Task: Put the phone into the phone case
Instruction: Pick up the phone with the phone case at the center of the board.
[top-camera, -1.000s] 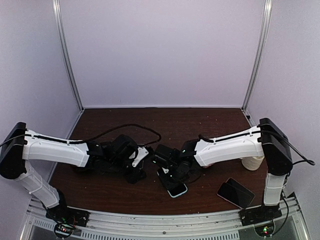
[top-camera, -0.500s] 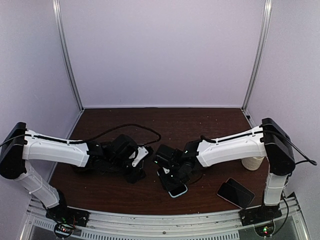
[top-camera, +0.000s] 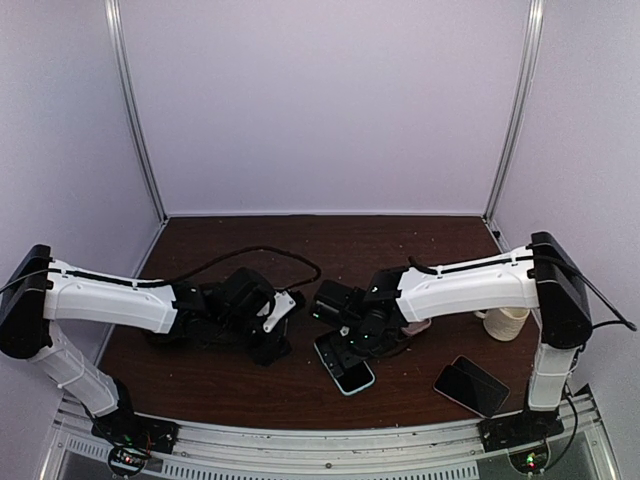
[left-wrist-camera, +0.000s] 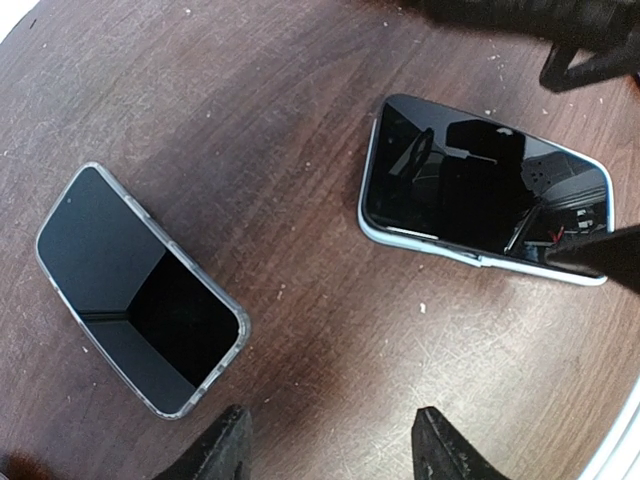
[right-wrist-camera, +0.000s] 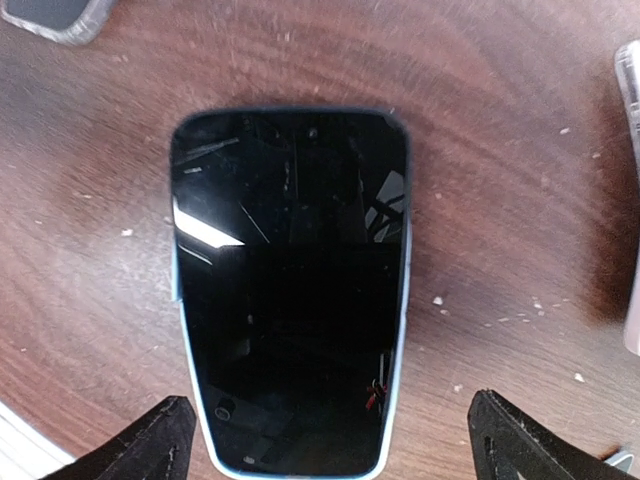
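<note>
Near the middle of the table's (top-camera: 400, 250) near edge, the phone (right-wrist-camera: 290, 290) is seen lying screen up inside the light-blue phone case (left-wrist-camera: 415, 237). The right gripper (right-wrist-camera: 330, 440), nearly pressed together a second ago, has been spread wide above it and grips nothing. Seating is judged done, or nearly. Further left, the left gripper (left-wrist-camera: 330, 445) is held half-spread and empty.

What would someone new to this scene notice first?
The left arm and right arm meet over the middle of the dark wooden table. Directly under the right gripper, whose jaws stand wide open, lies a black phone with a light blue rim, screen up. A second dark phone in a clear case lies by the left gripper.
</note>
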